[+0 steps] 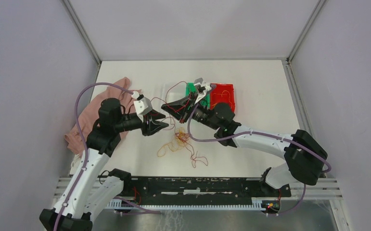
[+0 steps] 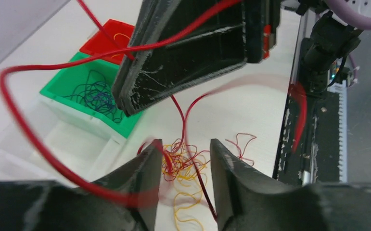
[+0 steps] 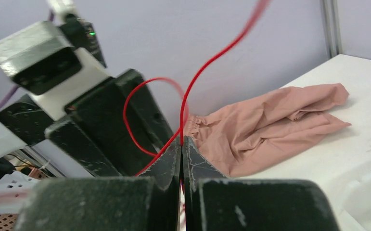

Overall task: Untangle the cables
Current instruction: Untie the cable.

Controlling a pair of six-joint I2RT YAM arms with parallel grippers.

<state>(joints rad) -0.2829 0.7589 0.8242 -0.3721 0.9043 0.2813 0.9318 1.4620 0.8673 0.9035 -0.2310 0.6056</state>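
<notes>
The right gripper is clamped tight on a thin red cable. Its fingers are pressed together, and the strand rises out between the tips. The left gripper stands with its fingers parted. A blurred loop of the thin red cable crosses one finger; whether it touches I cannot tell.

In the top view both grippers nearly meet above the white tabletop. The loose tangle of red and orange-yellow cables lies on it at 6 o'clock from them. A green plastic bin holding dark wires and a red plastic bin sit at 1 o'clock from the tangle. A crumpled pink cloth lies at 9 o'clock.
</notes>
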